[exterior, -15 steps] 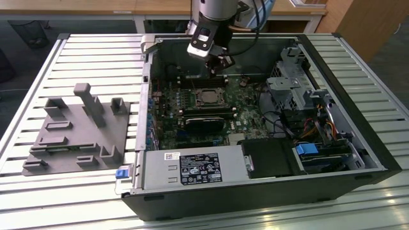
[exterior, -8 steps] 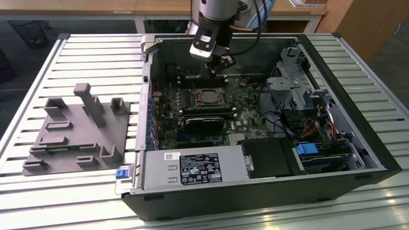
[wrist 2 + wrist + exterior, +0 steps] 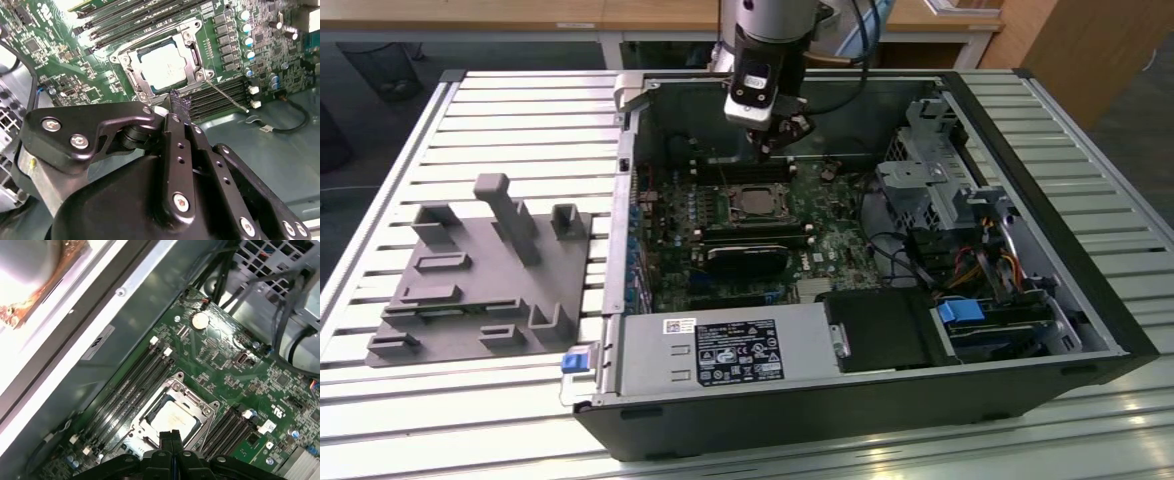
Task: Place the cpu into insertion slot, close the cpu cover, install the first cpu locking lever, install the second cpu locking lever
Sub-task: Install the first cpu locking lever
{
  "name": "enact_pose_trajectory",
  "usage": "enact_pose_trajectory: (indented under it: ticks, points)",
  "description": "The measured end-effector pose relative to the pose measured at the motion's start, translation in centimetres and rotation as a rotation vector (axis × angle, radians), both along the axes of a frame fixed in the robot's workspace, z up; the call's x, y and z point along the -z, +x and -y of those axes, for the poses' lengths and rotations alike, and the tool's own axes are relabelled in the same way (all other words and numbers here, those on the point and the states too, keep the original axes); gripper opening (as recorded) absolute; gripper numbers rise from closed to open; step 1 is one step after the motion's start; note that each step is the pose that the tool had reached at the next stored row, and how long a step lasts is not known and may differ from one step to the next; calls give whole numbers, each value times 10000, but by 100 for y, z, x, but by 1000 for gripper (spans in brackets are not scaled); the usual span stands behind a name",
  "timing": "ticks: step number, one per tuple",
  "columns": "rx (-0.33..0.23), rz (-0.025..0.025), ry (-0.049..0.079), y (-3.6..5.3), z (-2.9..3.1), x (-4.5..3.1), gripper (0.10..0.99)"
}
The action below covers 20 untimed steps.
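Observation:
The cpu (image 3: pixel 162 67) lies silver side up in the insertion slot (image 3: pixel 131 75) on the green board, also seen as the cpu (image 3: pixel 754 201) in the exterior view and the cpu (image 3: pixel 175 421) in the first wrist view. The cpu cover (image 3: pixel 192 50) lies flat around it as a grey frame. A thin metal locking lever (image 3: pixel 227 95) sticks out from the socket's corner over the memory slots. My gripper (image 3: pixel 180 106) hovers beside the socket, apart from it, fingers pressed together with nothing between them. It also appears as the gripper (image 3: pixel 769 148) and the gripper (image 3: pixel 172 436).
Long black memory slots (image 3: pixel 127 390) flank the socket on both sides. The open computer case (image 3: pixel 1041 150) walls in the board, with drive cages and cables (image 3: pixel 961 250) at the exterior view's right. A grey fixture block (image 3: pixel 487 270) sits outside the case at the exterior view's left.

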<state>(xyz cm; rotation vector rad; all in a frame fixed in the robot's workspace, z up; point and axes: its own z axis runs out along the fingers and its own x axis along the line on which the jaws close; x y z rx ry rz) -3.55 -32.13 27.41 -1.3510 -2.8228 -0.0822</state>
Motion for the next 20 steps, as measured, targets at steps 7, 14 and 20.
enact_pose_trajectory:
  ticks: [7,14,20]
  points:
    - [-689,2,12,0,0,1,106]
    - [-1390,9,38,0,1,0,106]
    - [-2152,8,40,0,2,0,106]
